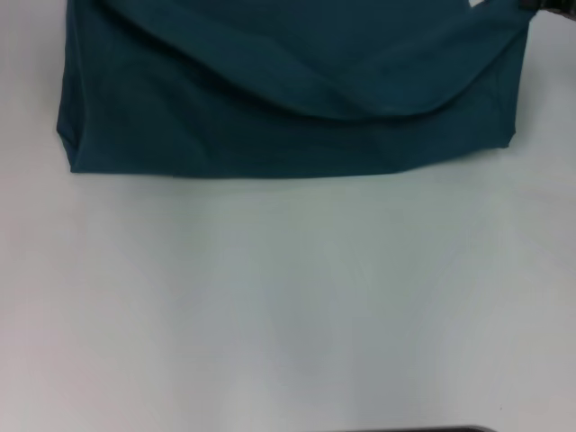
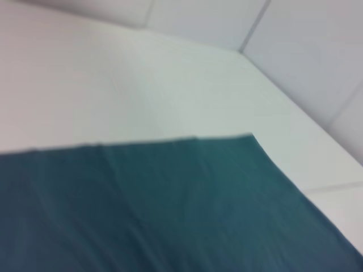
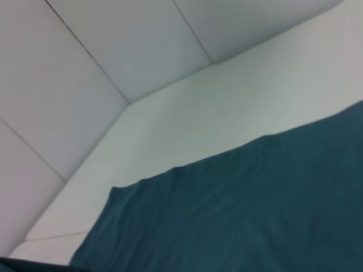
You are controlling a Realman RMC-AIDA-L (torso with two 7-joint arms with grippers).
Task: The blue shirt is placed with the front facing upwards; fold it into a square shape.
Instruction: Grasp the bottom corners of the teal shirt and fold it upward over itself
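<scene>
One garment only: the blue shirt [image 1: 288, 99], spread across the far part of the surface [image 1: 288, 306], well apart from the near edge. Plain cloth on show, no lettering visible. Upper layer sagging in a long curve from far left to far right, over a flat lower layer with a straight near hem and a slightly puckered near-left corner.

Probably mid-fold, with the upper layer lifted at its far corners. Dark sliver at the far right corner of the cloth, likely the right gripper [image 1: 543, 5]; left gripper out of sight. The right one is shut, most likely pinching cloth; impossible to tell whether the left is spread or pinching cloth.

To do this step well:
- Keep both held corners level, so the sag stays centred.
- Draw gently outward to take up the slack before lowering.
- Bring the carried edge down parallel to the near hem, side edges lined up.
- Let go only once the layer lies flat, then check for trapped wrinkles.

Surface white, matte and smooth, likely to let the cloth slide if dragged. Behind it, in the wrist views, pale wall panels [image 3: 85, 68] with thin dark seams, meeting the surface at a corner.
</scene>
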